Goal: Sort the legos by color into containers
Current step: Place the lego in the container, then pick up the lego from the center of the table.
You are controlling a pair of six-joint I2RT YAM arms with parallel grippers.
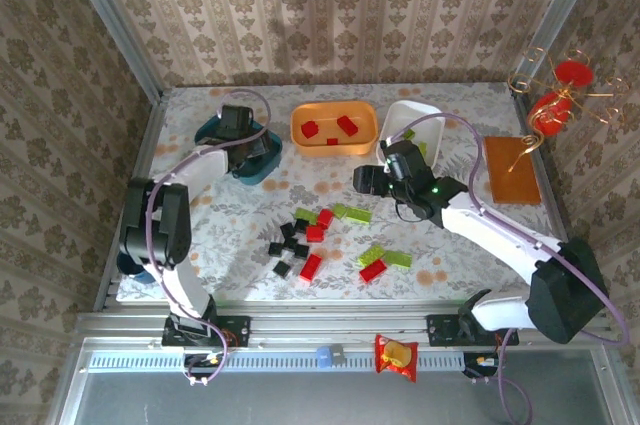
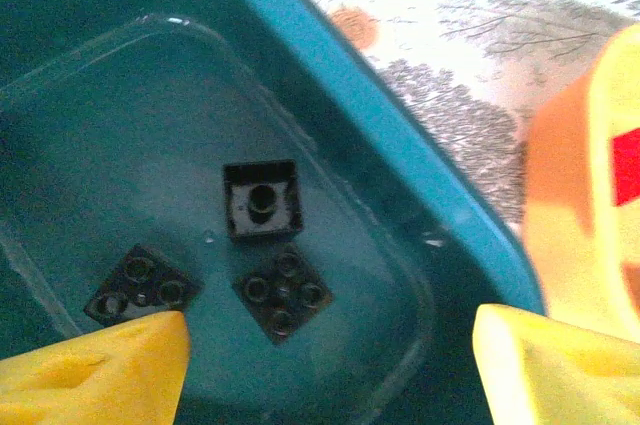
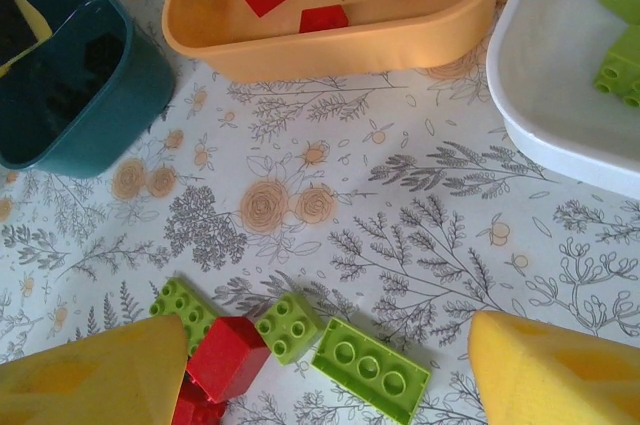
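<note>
Black legos (image 2: 262, 202) lie in teal tray (image 2: 400, 140) below left claw (image 2: 330, 357).

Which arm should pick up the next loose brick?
Right: the right gripper hangs open by loose lime green plastic bricks; the left gripper is over the dark teal plastic tray.
</note>
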